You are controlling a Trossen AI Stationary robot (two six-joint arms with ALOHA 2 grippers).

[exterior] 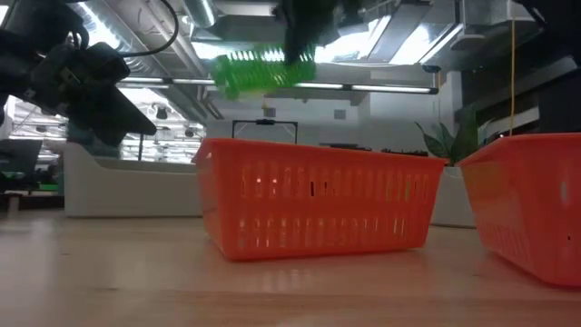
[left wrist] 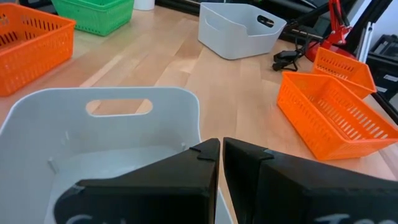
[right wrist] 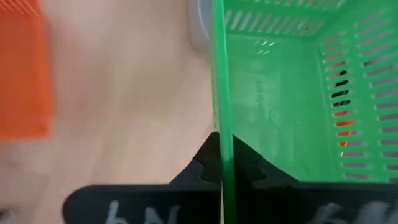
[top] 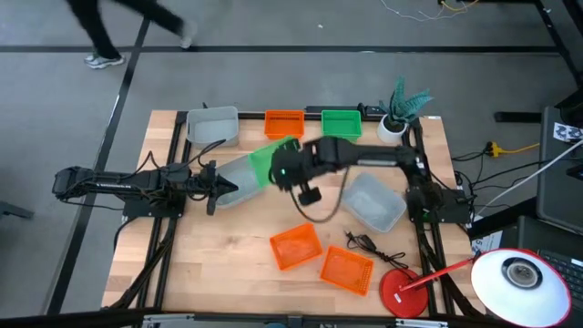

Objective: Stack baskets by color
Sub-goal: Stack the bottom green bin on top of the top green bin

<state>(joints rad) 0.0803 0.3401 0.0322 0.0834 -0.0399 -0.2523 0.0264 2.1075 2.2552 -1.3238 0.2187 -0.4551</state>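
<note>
Right gripper [right wrist: 222,163] clamped on green basket [right wrist: 292,87] wall, lifted mid-table; low view shows it airborne. Left gripper [left wrist: 221,155] pinched together on nothing near grey bin [left wrist: 118,134] rim.

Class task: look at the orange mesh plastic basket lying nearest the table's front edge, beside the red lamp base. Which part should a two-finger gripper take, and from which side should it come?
Grip one thin long wall of the orange mesh plastic basket at its rim, one finger inside and one outside, coming straight down from above. It sits upright with its mouth open upward and looks empty, so the rim is exposed. The side facing away from the red lamp base looks clearer.
</note>
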